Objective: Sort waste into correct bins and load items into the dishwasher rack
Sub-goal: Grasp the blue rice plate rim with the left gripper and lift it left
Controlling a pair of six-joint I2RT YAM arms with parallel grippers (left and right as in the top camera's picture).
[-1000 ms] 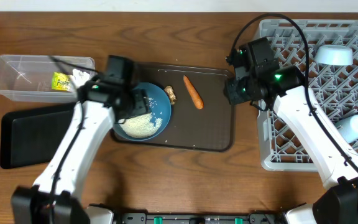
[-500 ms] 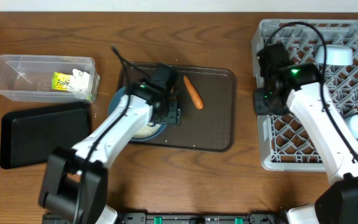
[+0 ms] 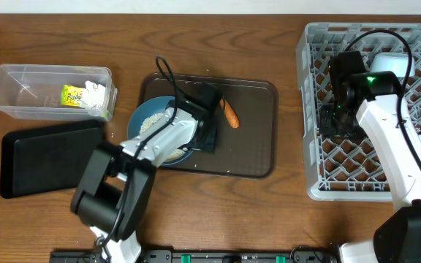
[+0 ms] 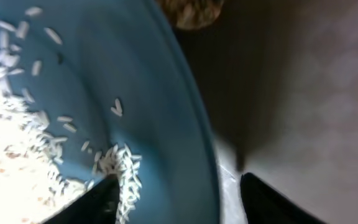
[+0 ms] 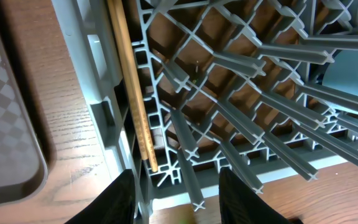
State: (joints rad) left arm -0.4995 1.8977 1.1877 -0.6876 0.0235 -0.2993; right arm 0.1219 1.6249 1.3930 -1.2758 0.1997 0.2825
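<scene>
My left claw (image 4: 178,186), gaping, is now straddling the plate-bowl's (image 3: 147,118) rim on the brown tray (image 3: 251,146). My right claw (image 5: 178,180), gaping empty, is drifting farther right of it, above the rack (image 3: 314,186) on the table (image 3: 269,212).

The wrapper (image 3: 71,96) is lying in the tub (image 3: 20,91) far left, the flat tray (image 3: 42,157) before it. The bowl (image 3: 134,128) and carrot (image 3: 230,115) are resting on the serving tray (image 3: 251,150); the rack (image 3: 309,88) is standing rightward.
</scene>
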